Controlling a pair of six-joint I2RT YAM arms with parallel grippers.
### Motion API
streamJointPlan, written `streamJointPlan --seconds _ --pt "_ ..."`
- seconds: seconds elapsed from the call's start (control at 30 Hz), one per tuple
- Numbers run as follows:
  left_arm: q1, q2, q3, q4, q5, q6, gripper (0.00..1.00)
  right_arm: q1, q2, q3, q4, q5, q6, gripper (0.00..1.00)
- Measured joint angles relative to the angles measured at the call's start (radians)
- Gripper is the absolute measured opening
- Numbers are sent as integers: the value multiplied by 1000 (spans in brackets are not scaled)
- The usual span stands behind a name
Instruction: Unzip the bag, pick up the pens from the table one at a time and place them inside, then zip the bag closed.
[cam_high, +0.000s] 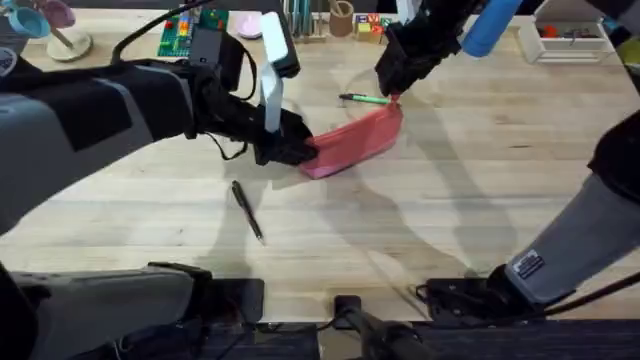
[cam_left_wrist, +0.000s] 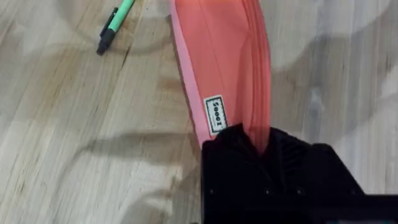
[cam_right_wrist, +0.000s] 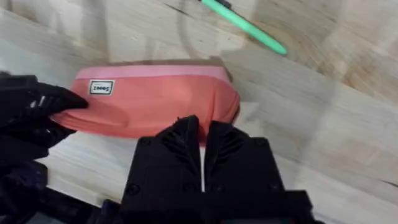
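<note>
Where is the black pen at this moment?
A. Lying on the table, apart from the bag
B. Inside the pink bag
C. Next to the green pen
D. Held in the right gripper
A: the black pen lies on the bare table, apart from the pink bag, while the green pen lies on the bag's other side.

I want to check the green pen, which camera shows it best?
The right wrist view: the green pen lies unobstructed on the table beyond the bag. The left wrist view shows its black-tipped end near the frame edge. Overhead, it is small and partly behind the right gripper.
</note>
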Motion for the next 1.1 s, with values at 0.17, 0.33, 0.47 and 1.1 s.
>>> streamJointPlan --seconds 0.17,0.33,0.47,1.1 --pt "0 0 0 -2 -3 0 42 5 0 5 -3 -10 0 34" --pt "0 0 0 -3 -3 0 42 8 0 7 -20 -51 0 34" --pt "0 0 0 -4 -5 0 42 27 0 7 -21 -69 0 34" --pt "2 0 0 -7 -7 0 42 208 0 11 36 -95 69 35"
